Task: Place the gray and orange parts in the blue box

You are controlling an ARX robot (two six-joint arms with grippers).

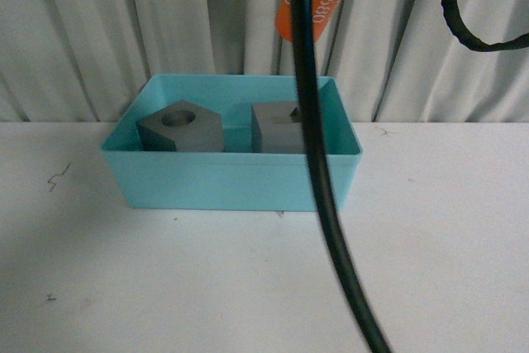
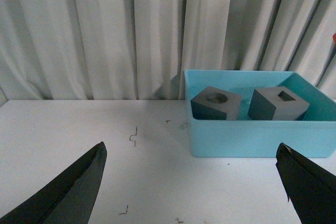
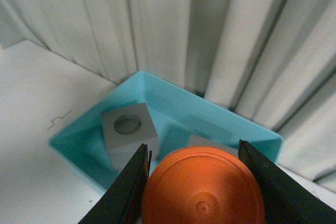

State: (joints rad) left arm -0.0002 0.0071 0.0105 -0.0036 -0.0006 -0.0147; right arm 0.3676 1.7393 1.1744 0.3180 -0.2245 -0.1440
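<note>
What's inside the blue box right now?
Two gray cubes sit in the blue box: round-recess cube and square-recess cube. The orange cylinder is outside, held above by the right gripper. The near wall hides the floor.

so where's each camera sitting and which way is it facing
Front: on the body, facing the blue box and curtain; the right arm's cable crosses.
Left wrist: low over the table, facing the box; open left gripper.
Right wrist: above the box; right gripper holds the orange cylinder.
All share both gray cubes.

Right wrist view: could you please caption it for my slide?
Right pincer holds the orange cylinder above the blue box containing two gray cubes.
</note>
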